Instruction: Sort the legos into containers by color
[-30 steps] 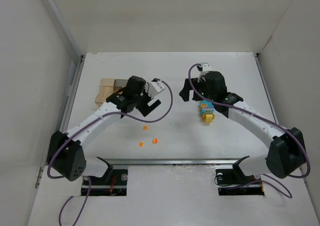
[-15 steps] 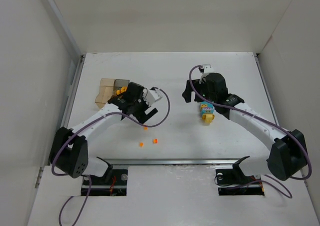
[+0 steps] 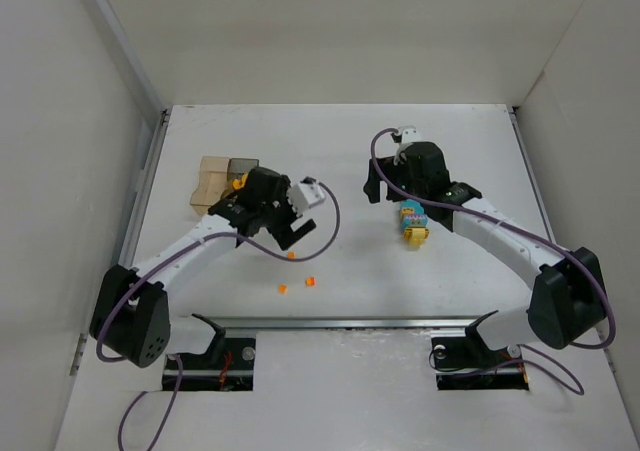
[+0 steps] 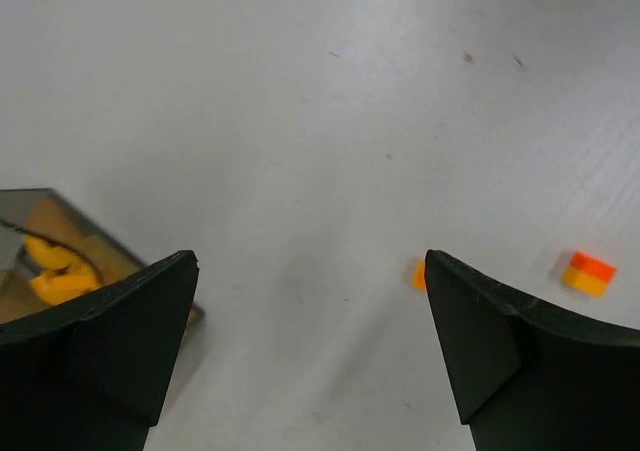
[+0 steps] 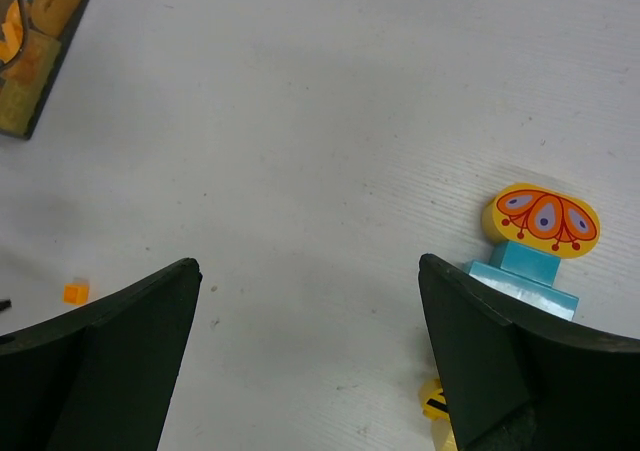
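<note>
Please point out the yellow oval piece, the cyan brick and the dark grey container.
yellow oval piece (image 5: 541, 214), right wrist view, centre of patterned face.
cyan brick (image 5: 522, 273), right wrist view, top face.
dark grey container (image 3: 244, 165), top external view, far rim.

Three loose orange legos (image 3: 291, 255) (image 3: 310, 281) (image 3: 282, 289), two containers (image 3: 212, 179) (image 3: 241, 168), one brick stack (image 3: 412, 221), two arms (image 3: 190, 241) (image 3: 500, 236)

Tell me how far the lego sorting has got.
Done: a few orange pieces lie in the joined boxes. In hand: nothing, as the left claw and right claw are both open and empty. Left: three small orange bits loose on the table, plus the cyan and yellow brick cluster.
</note>
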`<state>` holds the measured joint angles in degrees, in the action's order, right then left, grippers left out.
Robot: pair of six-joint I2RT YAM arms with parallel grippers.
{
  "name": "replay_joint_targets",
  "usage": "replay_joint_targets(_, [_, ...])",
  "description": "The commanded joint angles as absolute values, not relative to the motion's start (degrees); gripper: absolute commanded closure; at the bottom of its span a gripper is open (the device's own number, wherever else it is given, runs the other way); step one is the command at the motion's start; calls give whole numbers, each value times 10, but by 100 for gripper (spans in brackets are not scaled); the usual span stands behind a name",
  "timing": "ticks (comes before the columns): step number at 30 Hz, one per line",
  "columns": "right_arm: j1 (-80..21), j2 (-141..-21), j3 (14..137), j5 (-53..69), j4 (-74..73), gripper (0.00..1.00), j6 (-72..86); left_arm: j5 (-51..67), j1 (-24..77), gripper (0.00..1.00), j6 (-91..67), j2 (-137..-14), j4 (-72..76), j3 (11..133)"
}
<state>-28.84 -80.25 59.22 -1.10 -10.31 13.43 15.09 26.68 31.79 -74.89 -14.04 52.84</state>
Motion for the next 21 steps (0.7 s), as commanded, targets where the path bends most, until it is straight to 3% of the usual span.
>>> replay_joint_targets(1, [-285, -798, 621, -25, -101, 5, 124, 158, 297, 7, 418, -736, -165, 484])
replay_joint_targets(10, [-285, -798, 610, -25, -101, 5, 124, 165, 332, 19, 465, -799, -182, 448])
replay_joint_targets(16, [-285, -803, 605, -25, -96, 5, 130, 174, 319, 38, 491, -848, -189, 453])
replay_joint_targets(21, [-285, -803, 605, -31, -96, 5, 130, 179, 303, 39, 501, -862, -185, 454])
